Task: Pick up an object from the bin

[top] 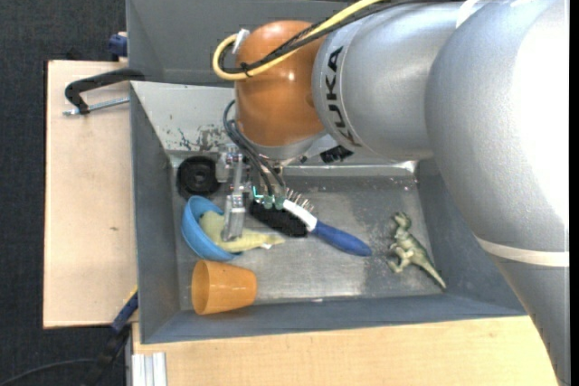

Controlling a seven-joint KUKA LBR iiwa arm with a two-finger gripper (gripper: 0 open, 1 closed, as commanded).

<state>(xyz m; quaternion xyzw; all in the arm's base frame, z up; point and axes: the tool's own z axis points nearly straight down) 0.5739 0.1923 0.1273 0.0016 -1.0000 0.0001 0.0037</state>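
Note:
My gripper hangs below the orange wrist cover in the left half of the bin, its metal fingers pointing down. One fingertip reaches into a blue and pale yellow curved thing lying on the bin floor. Just right of the fingers lies a brush with a black head, white bristles and a blue handle. A black round thing sits to the upper left of the gripper. An orange cup lies on its side at the front left.
A small olive toy dinosaur lies on its side at the right of the bin floor. The arm and its orange cover hide the back middle of the bin.

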